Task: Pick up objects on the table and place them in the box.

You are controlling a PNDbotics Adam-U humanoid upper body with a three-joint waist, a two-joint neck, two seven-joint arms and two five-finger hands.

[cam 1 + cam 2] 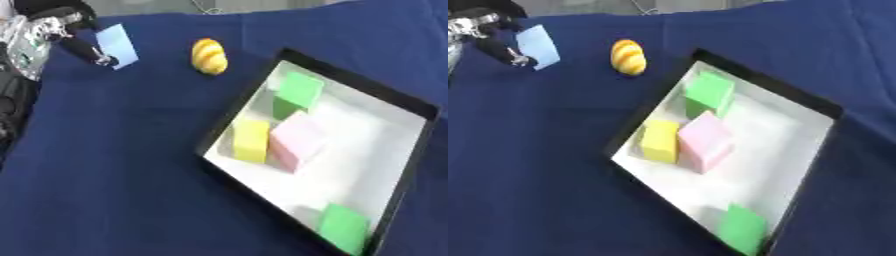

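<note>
- Your box [411,150] lies on the right of the dark blue cloth [114,175], black-rimmed and white inside, and it already holds four blocks
- The green block [299,90] stands at the far end of the box, with the yellow block [251,141] and the pink block [297,141] side by side and touching near the left wall
- A second green block [343,227] sits alone in the near corner, well apart from the other three
- By the look of it you are more than halfway: four things are in and two show outside
- The light blue block [116,45] is at the far left of the cloth, with your left hand [52,30] on it; a dark finger lies against the block's left face
- Whether the block is off the cloth I cannot tell
- How far the other fingers are curled is not clear either, so I cannot tell you if the hand has closed round the block or only touches it
- The yellow striped rounded thing [209,56] lies on the cloth between the blue block and the box's far corner, touching neither
- Your right hand shows in neither view
- What is left, as I judge it: carry the blue block across to the box, then come for the yellow striped one
</note>
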